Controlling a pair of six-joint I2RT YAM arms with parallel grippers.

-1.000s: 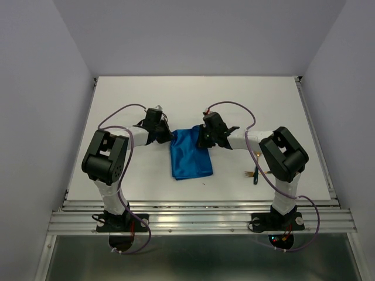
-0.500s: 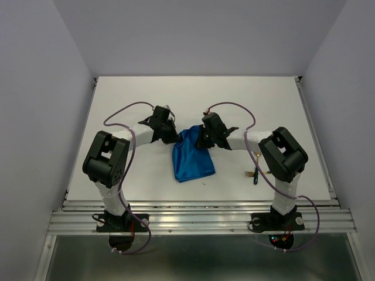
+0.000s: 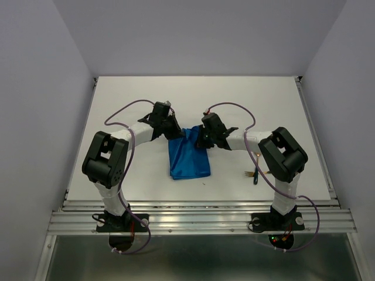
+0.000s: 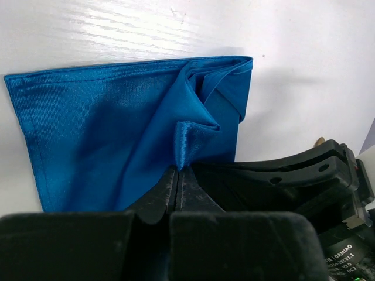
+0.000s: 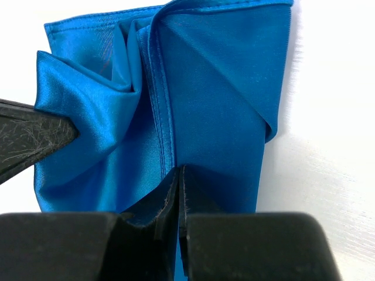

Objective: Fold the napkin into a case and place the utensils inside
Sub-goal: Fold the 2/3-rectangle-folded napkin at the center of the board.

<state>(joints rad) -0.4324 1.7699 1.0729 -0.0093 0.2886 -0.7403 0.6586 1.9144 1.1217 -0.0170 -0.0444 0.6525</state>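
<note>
Left gripper [image 4: 178, 175] and right gripper [image 5: 178, 178] each clamp bunched napkin [image 3: 188, 159] folds; the slippery cloth could slide free, collapsing everything.

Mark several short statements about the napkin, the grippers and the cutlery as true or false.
1. Both grippers are shut on the cloth. True: the left gripper and the right gripper each pinch a fold of the napkin.
2. The utensils lie on top of the napkin. False: the utensils lie on the bare table, apart from the cloth and to its right.
3. The napkin is spread out flat in a single layer. False: it is folded over itself, with overlapping layers and creases.
4. In the top view both grippers hold the napkin at its far end. True.
</note>
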